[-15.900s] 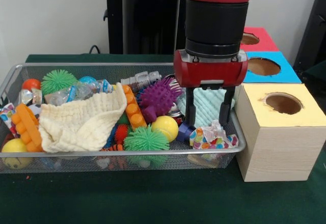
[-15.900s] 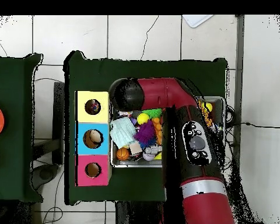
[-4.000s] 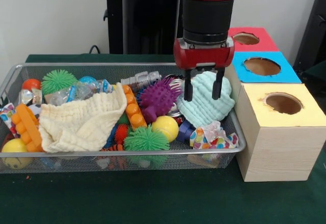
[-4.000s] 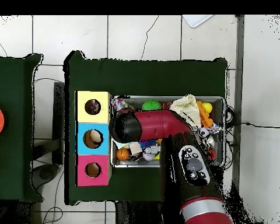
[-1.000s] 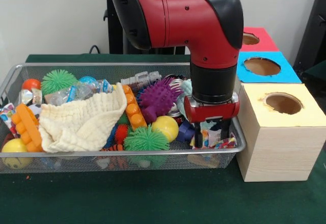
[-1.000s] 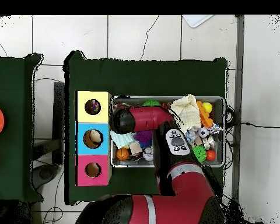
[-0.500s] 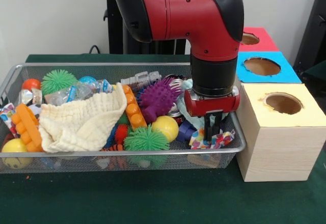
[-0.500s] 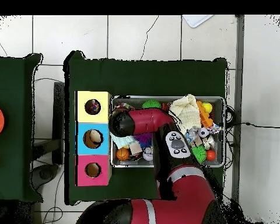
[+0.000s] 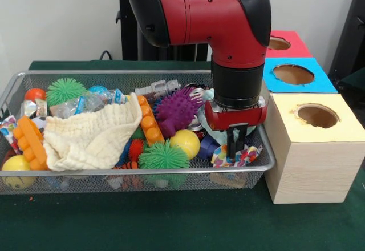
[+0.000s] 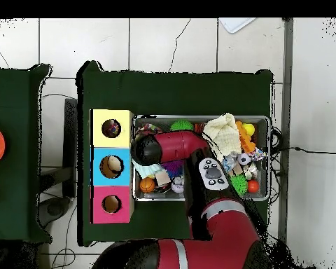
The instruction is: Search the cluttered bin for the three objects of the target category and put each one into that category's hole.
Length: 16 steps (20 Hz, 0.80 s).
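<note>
My gripper [image 9: 236,146] hangs straight down at the wire bin's [image 9: 142,171] front right corner. Its fingers are pressed together, shut on the top fold of a small multicoloured patterned cloth [image 9: 248,156] lying against the bin's rim. A mint green cloth [image 9: 210,130] shows just behind the fingers. A large cream cloth [image 9: 91,137] lies spread left of centre. From above, the arm's wrist [image 10: 146,148] hides the gripper; the patterned cloth [image 10: 149,128] peeks out beside the yellow box [image 10: 98,119].
Three boxes with round holes stand beside the bin: yellow [image 9: 313,154] nearest, then blue [image 9: 319,83], then red [image 9: 293,36]. The bin also holds a purple spiky ball [image 9: 177,109], green spiky balls [image 9: 163,156], a yellow ball [image 9: 185,142] and orange bricks [image 9: 29,142].
The gripper left the mint cloth, came down over the patterned cloth with fingers apart, then closed on it. In the last half second it has stayed almost still with the cloth's top.
</note>
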Motion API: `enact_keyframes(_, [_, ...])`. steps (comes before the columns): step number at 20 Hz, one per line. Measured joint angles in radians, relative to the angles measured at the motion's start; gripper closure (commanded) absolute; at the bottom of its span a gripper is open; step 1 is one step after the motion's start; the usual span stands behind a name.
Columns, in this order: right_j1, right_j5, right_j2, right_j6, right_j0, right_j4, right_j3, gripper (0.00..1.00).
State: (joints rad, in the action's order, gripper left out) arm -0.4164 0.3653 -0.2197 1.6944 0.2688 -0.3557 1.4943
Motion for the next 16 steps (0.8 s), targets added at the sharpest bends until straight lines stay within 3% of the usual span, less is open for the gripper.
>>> enact_keyframes(6, [-0.037,0.001,-0.001,0.000,0.002,0.000,0.028,1.00])
enact_keyframes(10, [-0.156,0.036,-0.009,0.000,0.023,0.012,0.108,1.00])
enact_keyframes(16, [-0.287,0.131,-0.011,0.000,0.050,0.047,0.165,1.00])
